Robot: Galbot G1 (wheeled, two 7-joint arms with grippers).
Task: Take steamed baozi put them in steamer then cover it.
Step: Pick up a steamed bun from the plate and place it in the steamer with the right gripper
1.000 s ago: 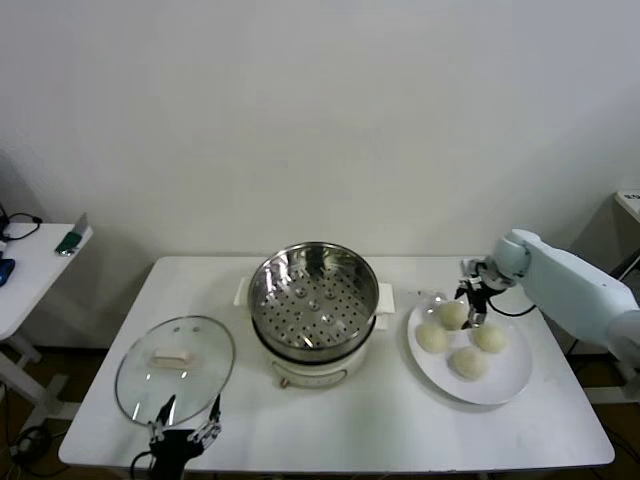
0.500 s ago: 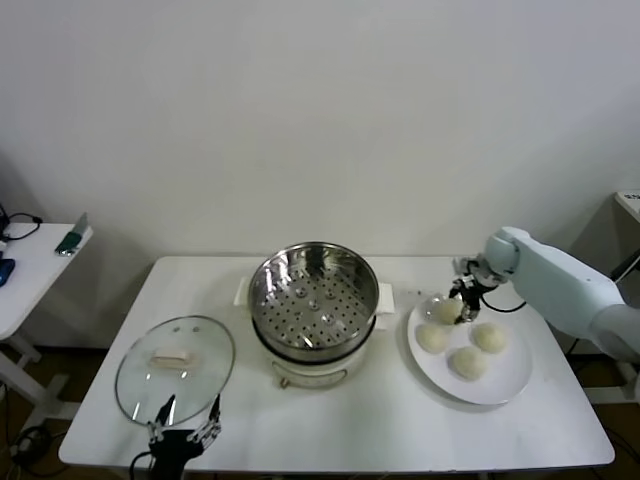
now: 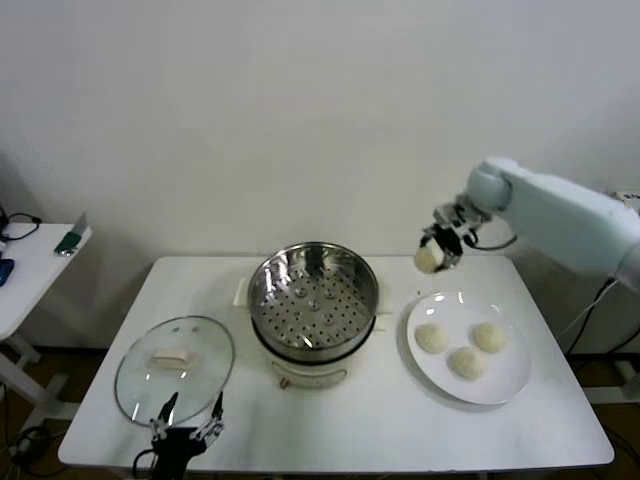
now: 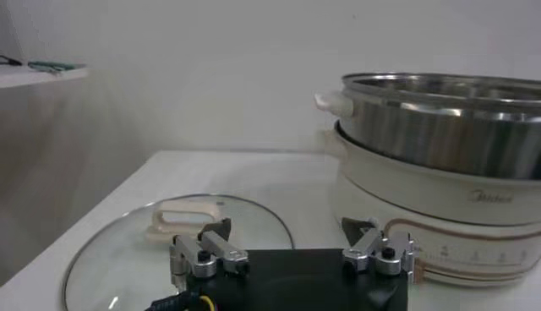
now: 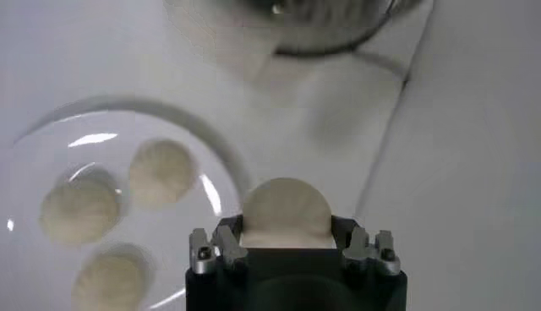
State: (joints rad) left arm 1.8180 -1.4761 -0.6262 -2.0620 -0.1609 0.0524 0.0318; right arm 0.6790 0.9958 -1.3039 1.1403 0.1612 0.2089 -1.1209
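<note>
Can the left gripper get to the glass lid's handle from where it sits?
Probably yes: the left gripper is open at the lid's near edge, with nothing over the white handle.

White arm (image 3: 565, 215), black hand (image 3: 441, 240)
</note>
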